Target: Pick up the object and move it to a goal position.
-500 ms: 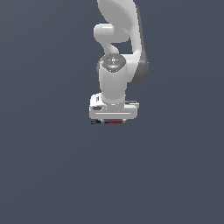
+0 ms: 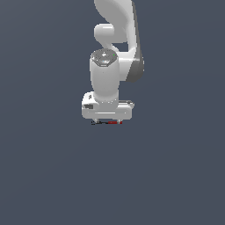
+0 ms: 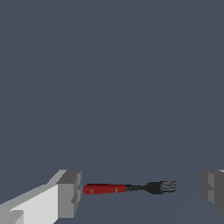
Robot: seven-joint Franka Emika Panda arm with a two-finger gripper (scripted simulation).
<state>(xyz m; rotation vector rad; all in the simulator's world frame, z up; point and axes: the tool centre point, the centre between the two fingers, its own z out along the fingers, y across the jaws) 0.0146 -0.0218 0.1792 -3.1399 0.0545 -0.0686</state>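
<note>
Directly beneath the white robot arm (image 2: 107, 74), the hand (image 2: 107, 122) hangs low over a plain dark grey surface (image 2: 48, 176). Its two fingers stand wide apart, one finger (image 3: 69, 193) on each side of the fork (image 3: 129, 188), neither touching it. The hand is open and holds nothing.

The fork lies flat on the surface between the fingers. In the wrist view its bright red handle (image 3: 105, 189) ends just beside the nearer finger, with a narrow gap left; the blackish tines (image 3: 161, 187) point toward the other finger (image 3: 213, 189), which stands clearly apart from them.

In the exterior view the fork (image 2: 107, 123) shows only as a thin strip right under the hand, red toward the exterior view's right and dark toward its left. Its length is clearly less than the width of the hand above it.
</note>
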